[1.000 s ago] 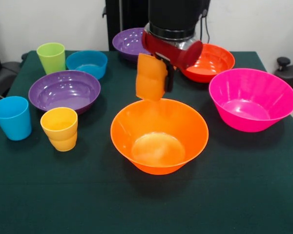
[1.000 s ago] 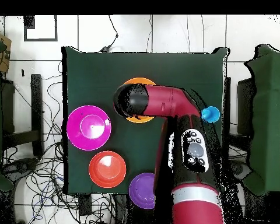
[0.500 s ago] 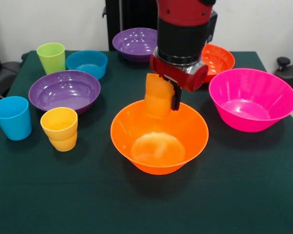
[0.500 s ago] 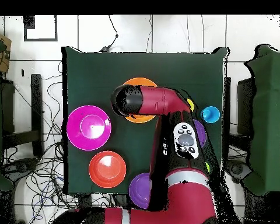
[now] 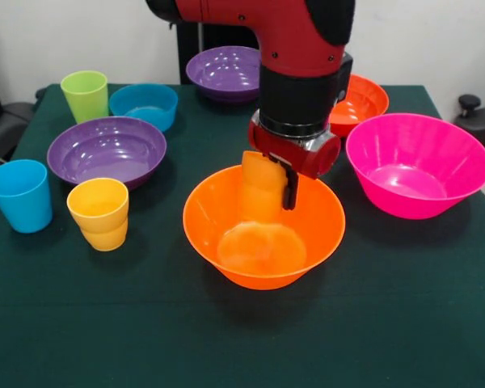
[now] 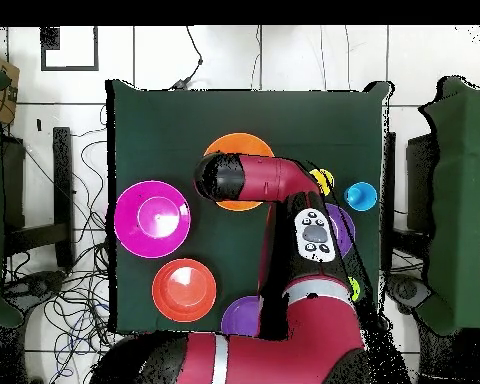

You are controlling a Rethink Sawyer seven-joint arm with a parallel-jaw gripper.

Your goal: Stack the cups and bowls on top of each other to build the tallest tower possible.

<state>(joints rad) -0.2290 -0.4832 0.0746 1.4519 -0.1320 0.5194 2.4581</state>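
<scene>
My gripper is shut on the small orange cup and holds it upside down inside the wide orange bowl, just above the bowl's floor. One black finger shows on the cup's right side; the other is hidden behind the cup. In the overhead view my arm covers most of the orange bowl. A purple bowl sits at the left, a second purple bowl at the far side. The yellow cup, blue cup and lime green cup stand at the left.
The wide pink bowl stands right of the orange bowl. The red-orange bowl is behind my arm on the right. The small blue bowl sits beside the lime cup. The green table cloth stretches out in front.
My gripper has come down and a little right with the orange cup, from above the bowl's far rim to inside the bowl. The other things have not moved.
</scene>
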